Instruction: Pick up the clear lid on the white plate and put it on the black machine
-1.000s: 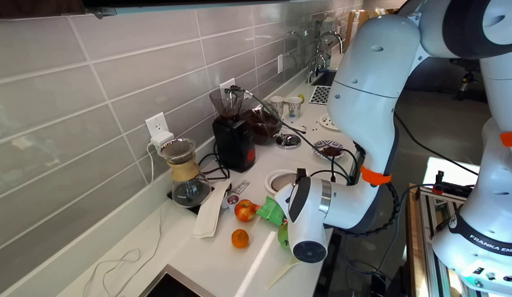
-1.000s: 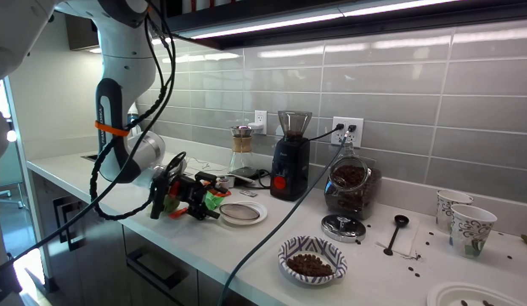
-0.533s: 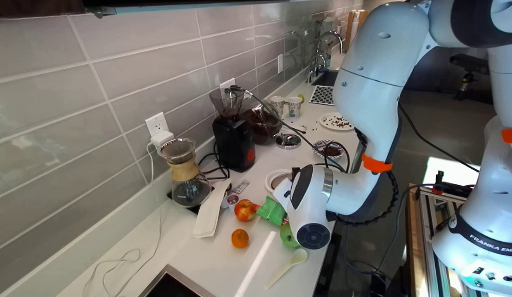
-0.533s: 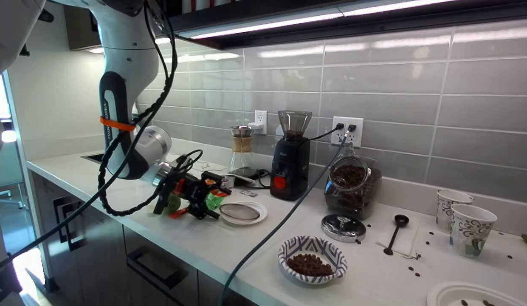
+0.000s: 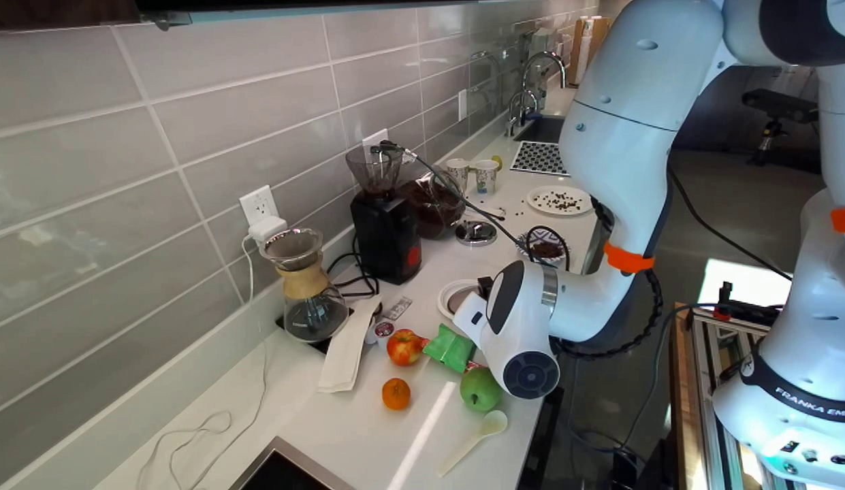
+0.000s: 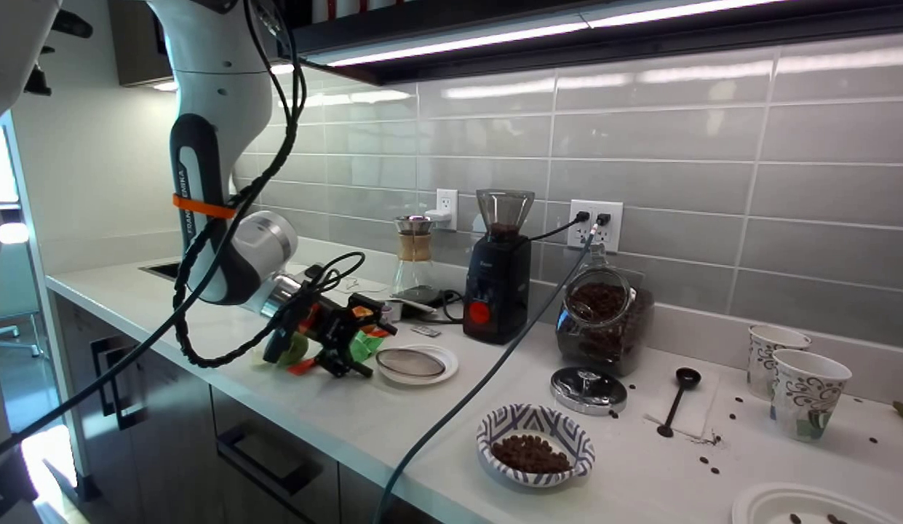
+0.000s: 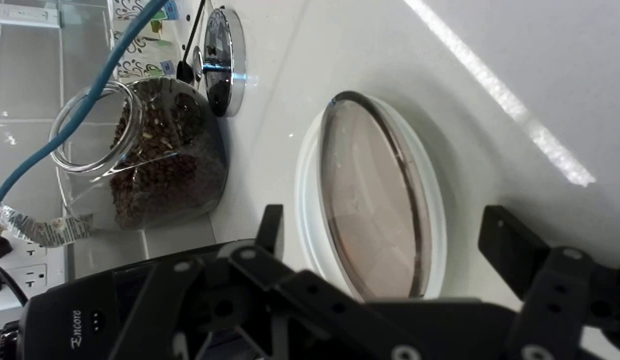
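The clear lid [image 7: 372, 200], tinted faintly brown, lay off-centre on the white plate [image 7: 309, 220], part of its edge reaching the rim. The claw [image 7: 383, 227] was spread wide and held nothing: in the wrist view its jaws framed lid and plate alike, while in an exterior view its tips ended just beside the plate, low over the worktop [image 6: 393, 415]. Whether they touched anything could not be told.

That was probably the first danger, since jaws closing too low might catch the plate's rim and drag it along with the lid. Closing too high, they might only skim the lid's edge, which looked smooth and liable to slip.

Near the claw lay a green packet [image 6: 364, 346] and a green apple [image 5: 481, 389]; a low backward swing could shove one or roll the other.

Beyond stood the black machine [image 6: 497, 287], its smoky hopper [image 6: 504, 211] well above the plate. Too shallow a lift might knock the lid against the machine's body, and a tilted release would likely let it slide off. A cable [image 6: 487, 371] slanted down from the wall outlet [image 6: 597, 207]; a wide path could snag it.
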Action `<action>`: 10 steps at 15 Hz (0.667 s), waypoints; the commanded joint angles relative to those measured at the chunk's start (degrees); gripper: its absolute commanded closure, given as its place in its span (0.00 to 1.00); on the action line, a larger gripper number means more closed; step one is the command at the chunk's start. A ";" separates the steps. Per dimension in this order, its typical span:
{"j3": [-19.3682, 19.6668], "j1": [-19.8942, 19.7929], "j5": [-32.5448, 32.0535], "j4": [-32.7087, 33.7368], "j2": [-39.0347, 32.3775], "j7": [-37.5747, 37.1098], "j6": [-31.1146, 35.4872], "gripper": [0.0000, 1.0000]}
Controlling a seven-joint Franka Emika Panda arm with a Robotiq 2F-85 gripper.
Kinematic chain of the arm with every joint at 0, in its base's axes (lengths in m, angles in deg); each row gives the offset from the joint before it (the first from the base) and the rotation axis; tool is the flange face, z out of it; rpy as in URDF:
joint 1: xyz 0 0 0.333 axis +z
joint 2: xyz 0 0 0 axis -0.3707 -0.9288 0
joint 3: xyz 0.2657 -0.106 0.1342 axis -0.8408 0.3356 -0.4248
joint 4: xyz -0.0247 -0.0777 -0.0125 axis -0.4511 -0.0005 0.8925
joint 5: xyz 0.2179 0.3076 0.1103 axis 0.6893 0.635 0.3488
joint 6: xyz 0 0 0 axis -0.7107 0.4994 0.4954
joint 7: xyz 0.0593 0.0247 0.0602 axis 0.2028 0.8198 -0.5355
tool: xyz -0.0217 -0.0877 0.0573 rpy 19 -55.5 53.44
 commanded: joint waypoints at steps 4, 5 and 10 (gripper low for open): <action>0.70 -0.47 -3.38 -3.84 4.34 4.34 3.65 0.00; 0.81 -0.64 -4.09 -3.98 4.51 4.40 4.02 0.00; 1.70 -1.34 -6.86 -4.02 4.52 4.63 5.20 0.00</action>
